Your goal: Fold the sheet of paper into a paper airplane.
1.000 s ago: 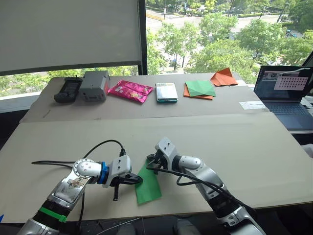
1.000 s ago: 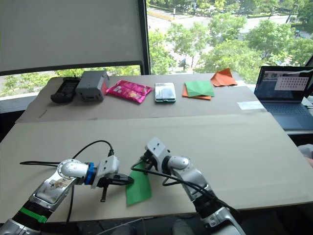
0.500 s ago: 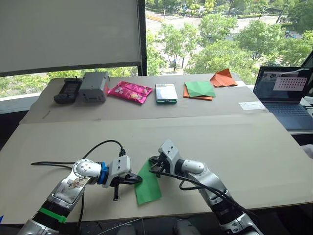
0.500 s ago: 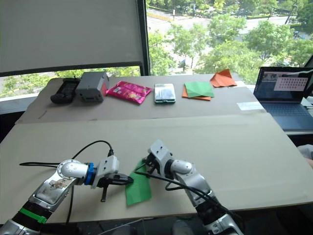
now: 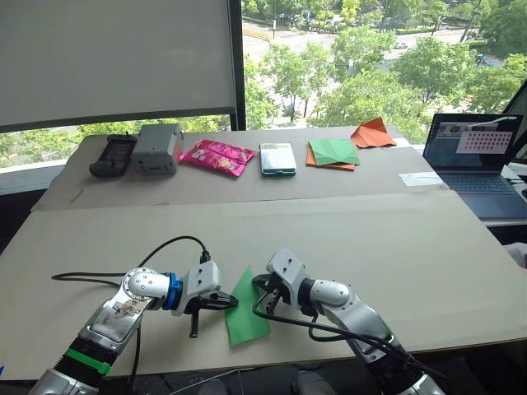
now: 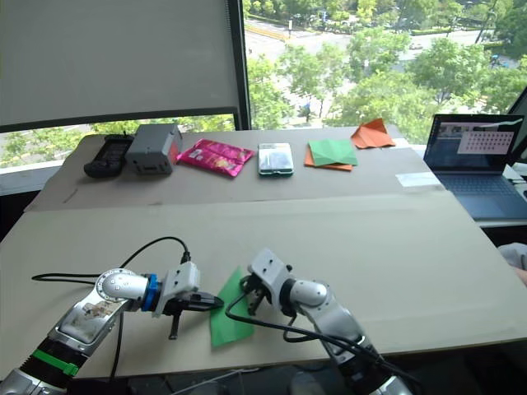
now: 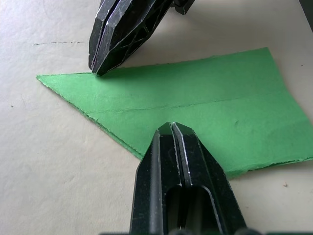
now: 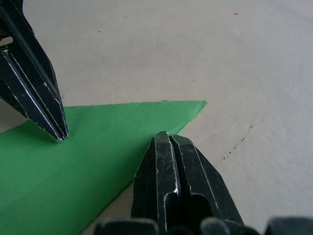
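Observation:
The sheet of paper (image 5: 245, 309), bright green and folded to a long shape with one pointed end, lies flat on the table near the front edge. A crease runs along its length (image 7: 205, 105). My left gripper (image 5: 229, 304) is shut, its tip resting on the paper's left edge (image 7: 172, 128). My right gripper (image 5: 262, 285) is also shut, and its tip presses on the opposite edge near the pointed end (image 8: 166, 138). Neither gripper holds the paper between its fingers.
Along the back of the table lie a black controller (image 5: 113, 154), a grey box (image 5: 158, 144), a pink packet (image 5: 219, 154), a small flat case, a green-and-orange paper stack (image 5: 333, 152) and an orange folded paper (image 5: 373, 132). A laptop (image 5: 478, 160) stands at the right.
My right gripper has slid a little toward me along the paper's edge, and its arm sits lower. The left gripper has stayed put on the paper.

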{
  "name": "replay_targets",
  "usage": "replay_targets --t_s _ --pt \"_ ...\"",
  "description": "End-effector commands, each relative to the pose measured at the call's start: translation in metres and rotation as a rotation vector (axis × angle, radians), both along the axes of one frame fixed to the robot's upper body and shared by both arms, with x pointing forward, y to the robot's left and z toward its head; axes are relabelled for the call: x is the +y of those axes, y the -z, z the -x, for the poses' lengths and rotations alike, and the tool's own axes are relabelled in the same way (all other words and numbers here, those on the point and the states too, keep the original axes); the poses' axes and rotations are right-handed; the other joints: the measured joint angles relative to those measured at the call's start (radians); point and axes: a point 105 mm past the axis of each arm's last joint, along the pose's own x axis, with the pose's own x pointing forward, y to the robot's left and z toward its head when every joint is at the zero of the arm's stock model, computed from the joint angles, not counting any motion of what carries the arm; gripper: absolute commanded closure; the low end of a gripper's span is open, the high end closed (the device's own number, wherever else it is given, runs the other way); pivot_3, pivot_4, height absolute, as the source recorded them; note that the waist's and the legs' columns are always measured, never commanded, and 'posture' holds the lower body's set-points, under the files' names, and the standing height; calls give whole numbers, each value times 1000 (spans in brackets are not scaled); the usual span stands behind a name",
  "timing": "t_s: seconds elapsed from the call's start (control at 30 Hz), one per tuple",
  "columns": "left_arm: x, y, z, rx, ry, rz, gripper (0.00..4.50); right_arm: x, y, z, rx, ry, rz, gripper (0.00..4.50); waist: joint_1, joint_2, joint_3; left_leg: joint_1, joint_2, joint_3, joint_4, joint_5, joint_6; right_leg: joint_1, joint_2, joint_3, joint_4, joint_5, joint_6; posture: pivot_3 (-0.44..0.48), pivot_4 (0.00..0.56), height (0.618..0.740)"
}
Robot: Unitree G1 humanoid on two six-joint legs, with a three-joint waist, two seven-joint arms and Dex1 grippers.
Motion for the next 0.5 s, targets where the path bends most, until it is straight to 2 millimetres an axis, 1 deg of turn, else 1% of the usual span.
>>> replay_targets --t_s 0.03,0.33,0.5 --pt "14 15 0 31 -43 -82 4474 -10 65 47 280 -68 160 4500 0 0 -1 0 0 0 0 0 0 0 0 0 0 0 0 0 150 740" --pt "14 16 1 32 -44 -84 4474 -15 71 69 283 -170 238 4500 0 0 -2 0 0 0 0 -1 -1 0 0 0 0 -1 0 0 150 740" --pt "14 16 1 32 -44 -87 4474 -17 70 75 262 -228 274 4500 0 -1 -3 1 0 0 0 -3 -3 0 0 0 0 -1 0 0 150 740"
